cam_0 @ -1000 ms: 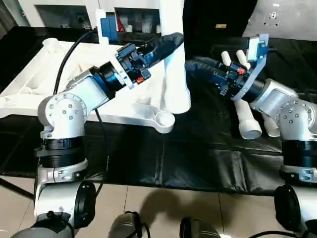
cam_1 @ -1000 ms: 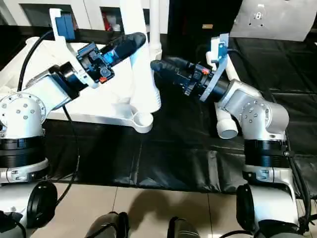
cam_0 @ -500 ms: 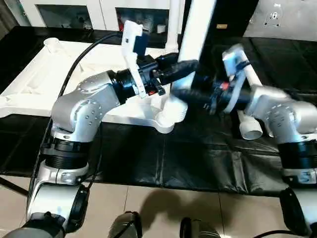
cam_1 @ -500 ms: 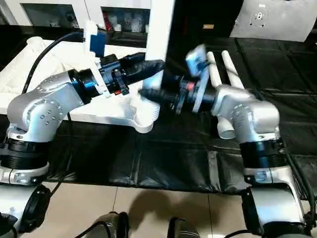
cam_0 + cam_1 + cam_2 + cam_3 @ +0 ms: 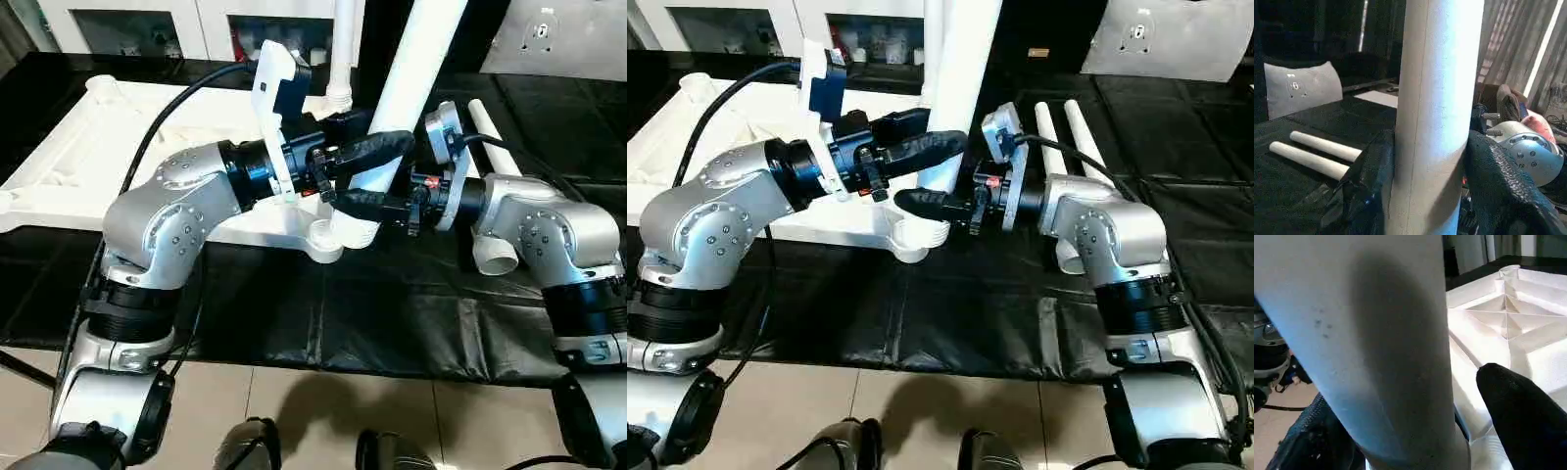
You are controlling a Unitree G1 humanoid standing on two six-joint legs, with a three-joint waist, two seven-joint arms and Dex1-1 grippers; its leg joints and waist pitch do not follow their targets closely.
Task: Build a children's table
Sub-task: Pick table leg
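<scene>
Left wrist: left tool (image 5: 1432,196) grips leg (image 5: 1437,98)

White ribbed table top (image 5: 147,147) lies upside down; one tilted leg (image 5: 407,88) is held at its near corner socket (image 5: 323,235); two spare legs (image 5: 1063,132) lie beside it.

held leg (image 5: 416,59): top cut off by frame edge | corner socket (image 5: 333,233): leg foot visible below right gripper (image 5: 355,204), not seated | tabletop (image 5: 69,147): near edge partly hidden behind left arm (image 5: 186,191)
</scene>
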